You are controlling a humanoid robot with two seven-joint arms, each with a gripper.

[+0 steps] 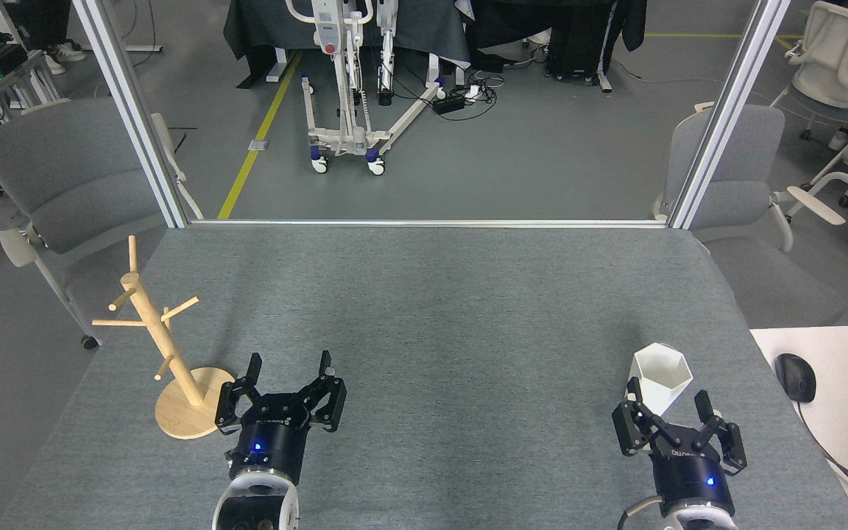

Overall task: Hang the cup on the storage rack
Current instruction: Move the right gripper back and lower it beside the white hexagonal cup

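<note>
The two arms enter at the bottom edge, nearest the camera. The left claw (290, 366) stands wide, its fingers spread and nothing between them, hovering over bare cloth just right of the rack. The right claw (668, 403) is also spread wide; its two fingertips flank the lower part of the cup but do not appear to press on it, so it holds nothing. Whether a fingertip touches the cup wall cannot be told from this view.

The table (439, 316), covered in grey cloth, is the largest item and carries both task objects, set well apart: one near each arm. This spacing probably assigns the cup to the right arm, with a carry across the table to the rack.

The wooden rack (174, 353) stands at the near left corner on its round disc base, the post looking tilted from this view and the thin pegs angled upward. All pegs are bare.

The white cup (661, 379) sits upright at the near right, its angular rim open to the top. Its handle is not visible from here. The task is at the approach stage; the grasp has not closed.

Writing: small lettering shows on each claw body, too small to read. No other labels are legible.
</note>
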